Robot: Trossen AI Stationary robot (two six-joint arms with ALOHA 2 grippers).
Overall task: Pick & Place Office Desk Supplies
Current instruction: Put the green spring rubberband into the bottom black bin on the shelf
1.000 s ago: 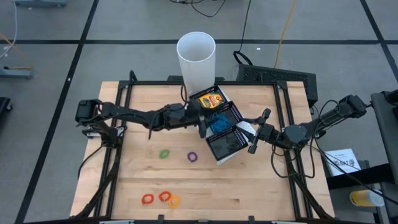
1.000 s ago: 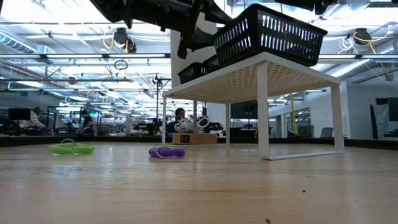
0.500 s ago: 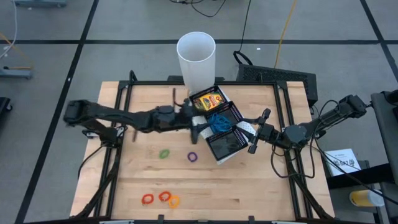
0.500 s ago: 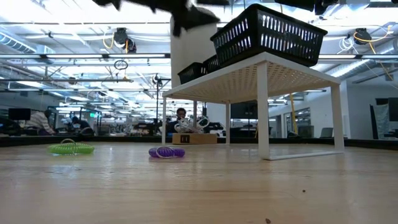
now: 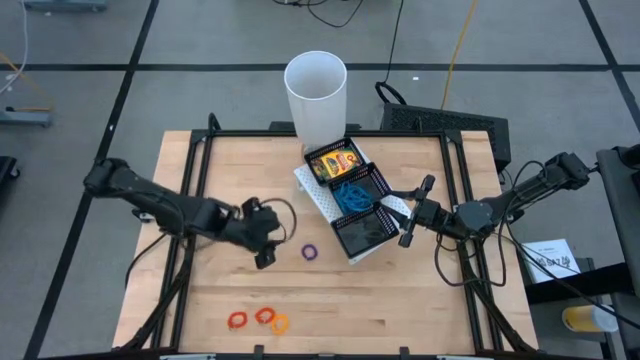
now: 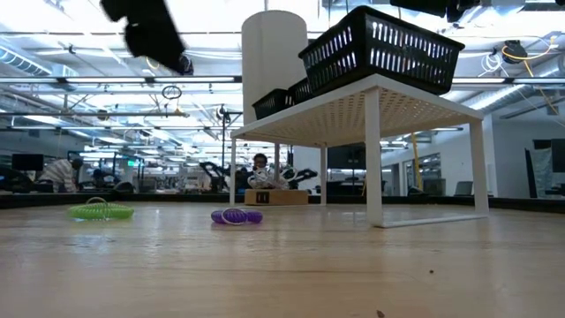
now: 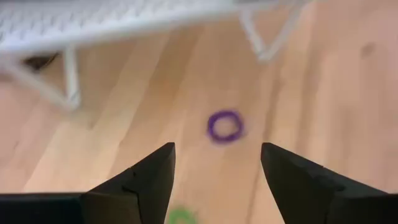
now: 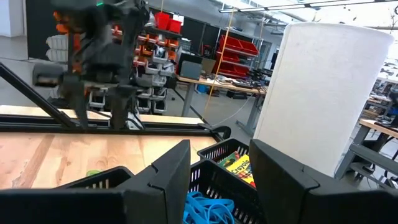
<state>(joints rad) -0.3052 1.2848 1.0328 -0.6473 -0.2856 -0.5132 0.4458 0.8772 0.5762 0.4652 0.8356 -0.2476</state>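
While poised over the table (image 5: 215, 290) left of centre: left gripper (image 5: 262, 238), fingers (image 7: 149, 177) spread apart, nothing between them. Directly below and ahead in the left wrist view: purple rubber-band loop (image 7: 225, 126) flat on the wood, green rubber-band loop (image 7: 180, 216) just at the frame edge between the fingers. From above, green loop hidden under the gripper; purple loop (image 5: 310, 252) just beside it.

Near the table's front edge: red loop (image 5: 237, 320), second red loop (image 5: 264, 315) and orange loop (image 5: 281, 323), clustered, touching or nearly so.

On a white riser (image 6: 371, 110), set at an angle: black mesh tray (image 5: 375, 192). Far compartment: crayon box (image 5: 335, 162), yellow and green. Middle compartment: tangle of blue loops (image 5: 350, 195). Near compartment: contents not discernible.

Behind the tray: tall white cup (image 5: 316, 95).

Right gripper (image 5: 413, 213) at the tray's right side, fingers (image 8: 165, 177) parted, empty; touching the tray or not — cannot tell.
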